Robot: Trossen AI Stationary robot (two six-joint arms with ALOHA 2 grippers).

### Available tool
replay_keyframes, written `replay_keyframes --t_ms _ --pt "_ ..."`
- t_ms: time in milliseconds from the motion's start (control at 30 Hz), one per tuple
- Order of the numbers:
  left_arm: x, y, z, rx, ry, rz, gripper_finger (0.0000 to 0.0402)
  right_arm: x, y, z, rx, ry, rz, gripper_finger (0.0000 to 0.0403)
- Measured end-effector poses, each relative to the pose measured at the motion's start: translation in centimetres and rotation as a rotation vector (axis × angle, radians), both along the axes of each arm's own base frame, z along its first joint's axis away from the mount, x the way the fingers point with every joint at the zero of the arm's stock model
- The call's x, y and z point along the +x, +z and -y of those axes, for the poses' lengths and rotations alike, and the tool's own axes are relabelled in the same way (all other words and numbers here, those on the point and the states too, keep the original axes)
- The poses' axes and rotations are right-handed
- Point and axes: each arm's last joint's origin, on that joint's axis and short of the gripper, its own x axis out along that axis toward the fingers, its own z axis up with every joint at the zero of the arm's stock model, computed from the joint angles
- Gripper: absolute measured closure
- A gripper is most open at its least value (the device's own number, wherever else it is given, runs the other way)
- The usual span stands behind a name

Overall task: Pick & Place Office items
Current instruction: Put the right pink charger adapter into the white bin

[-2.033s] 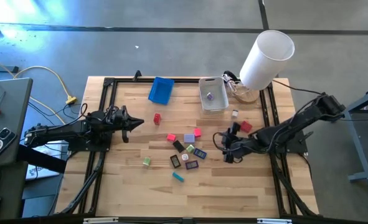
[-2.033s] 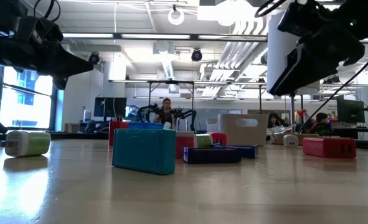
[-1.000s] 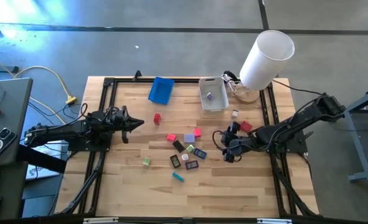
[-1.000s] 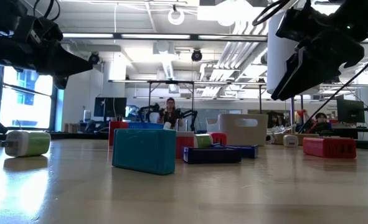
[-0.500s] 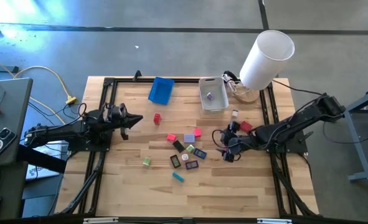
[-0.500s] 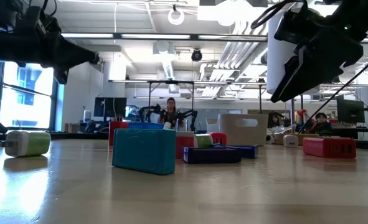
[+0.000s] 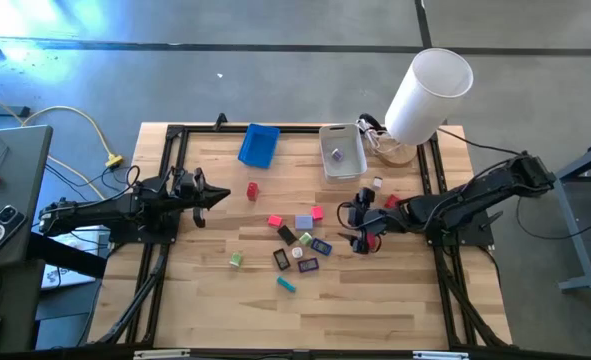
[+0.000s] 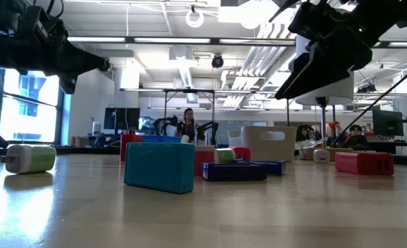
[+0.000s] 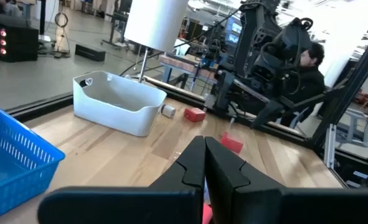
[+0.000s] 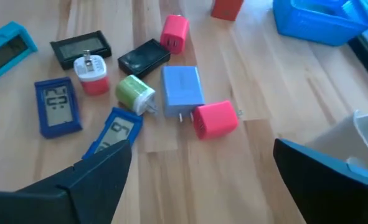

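Note:
The office items lie scattered on the wooden table (image 7: 205, 300). Among them are a pink cube (image 10: 216, 119), a light-blue charger (image 10: 182, 87), a green plug (image 10: 136, 92), blue displays (image 10: 58, 106), a black display (image 10: 81, 46) and a teal piece (image 7: 287, 284). My right gripper (image 7: 358, 228) hangs open above the table, just right of this cluster, with nothing between its fingers (image 10: 96, 168). My left gripper (image 7: 220, 193) stands shut and level at the table's left, holding nothing. A red block (image 7: 252, 190) stands just past it.
A blue tray (image 7: 259, 145) and a translucent white bin (image 7: 342, 150) holding a small purple piece stand at the far edge. A white lamp shade (image 7: 430, 92) rises at the far right. A red block (image 7: 392, 202) and a small white piece (image 7: 377, 183) lie behind my right gripper.
My right gripper has swung a little toward the table's far and left edges, closer to the cluster of items, and has rolled somewhat. The items have stayed where they lay.

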Motion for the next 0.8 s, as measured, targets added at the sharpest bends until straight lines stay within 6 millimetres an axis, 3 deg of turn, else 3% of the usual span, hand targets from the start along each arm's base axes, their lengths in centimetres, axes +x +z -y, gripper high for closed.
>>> replay_keyframes --t_ms 300,633,800 --pt "0.0 0.0 0.0 -0.002 -0.014 0.0 0.04 2.3 -1.1 1.6 0.051 0.076 0.032 0.0035" --pt "0.1 -0.1 0.0 0.051 -0.008 -0.022 0.04 4.7 -5.9 3.3 0.02 0.078 -0.059 0.0039" --pt "0.2 -0.2 0.0 0.096 0.002 -0.043 0.0399 5.2 -7.3 4.3 -0.005 0.067 -0.08 0.0039"
